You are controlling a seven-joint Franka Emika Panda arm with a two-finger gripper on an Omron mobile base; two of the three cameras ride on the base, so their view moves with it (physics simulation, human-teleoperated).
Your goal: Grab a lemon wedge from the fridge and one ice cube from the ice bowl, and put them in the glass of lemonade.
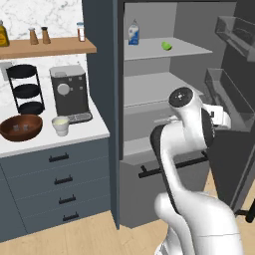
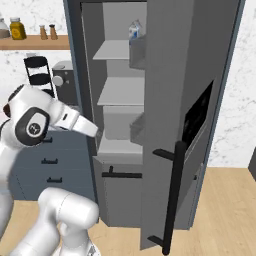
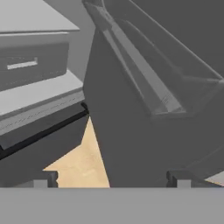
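inside the open fridge (image 1: 149,99), on the upper pale shelf, the lemon wedge (image 1: 166,46) is sitting as a tiny yellow-green sliver, just right of a small blue-and-white carton (image 1: 133,33) and well above where the arm is working. the gripper (image 3: 111,178) is hanging low beside the swung-out fridge door (image 3: 144,144), its fingertips (image 3: 43,178) standing wide apart and closing on nothing, with the door's clear bins looming right in front of the hand camera. the main risk is looking like a collision: the hand is sitting close to the door panel and its bins, so a careless rise toward the shelf could be knocking the door or snagging a bin edge. the wedge is also looking small and rounded, so it is probably going to slip or roll back on the smooth shelf if the fingers are nudging it before closing. on the counter, the glass of lemonade (image 1: 61,125) is waiting beside the ice bowl (image 1: 21,127), where pale ice cubes (image 1: 20,127) are lying, just in front of the coffee machine (image 1: 69,91).
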